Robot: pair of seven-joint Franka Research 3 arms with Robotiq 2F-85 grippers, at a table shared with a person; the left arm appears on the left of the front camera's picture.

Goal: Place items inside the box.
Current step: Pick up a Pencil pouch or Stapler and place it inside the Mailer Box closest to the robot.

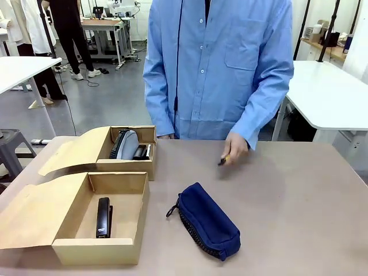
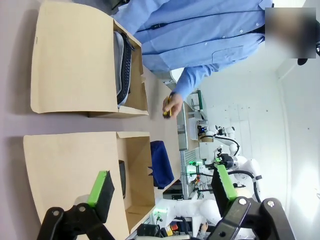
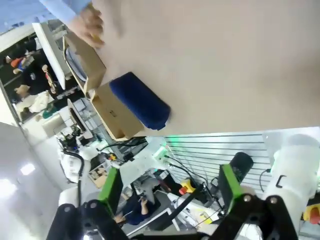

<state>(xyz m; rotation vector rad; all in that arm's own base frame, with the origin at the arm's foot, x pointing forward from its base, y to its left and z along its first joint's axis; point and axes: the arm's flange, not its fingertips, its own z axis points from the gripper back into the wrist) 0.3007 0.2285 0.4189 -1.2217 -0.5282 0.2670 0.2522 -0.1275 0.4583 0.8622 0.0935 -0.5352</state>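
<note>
Front view. On the worktop [image 1: 299, 201], between the near box [image 1: 98, 253] and the person's hand [image 1: 234, 146]: the navy pouch [image 1: 207, 221], flat and slanted, just beside the box's right wall, not yet inside. Inside that box, one black stapler [image 1: 103, 217] along the left, with free floor to its right. In the hand, near the far edge, what looks like the yellow-and-black utility knife [image 1: 223, 160]. Seems best to take the pouch across its narrow middle, lift it clear above the wall, and lay it down beside the stapler, not on top. No readable writing anywhere; only a pale mark on the stapler's tip, too small to make out.

Left wrist view. Wide apart and holding nothing, the left end effector [image 2: 161, 187], above the near box's flap [image 2: 65, 165]; pouch beyond the box.

Right wrist view. Likewise spread wide and empty, the right end effector [image 3: 169, 184], high over the worktop and well apart from the pouch. No print to read on the box side.
</note>
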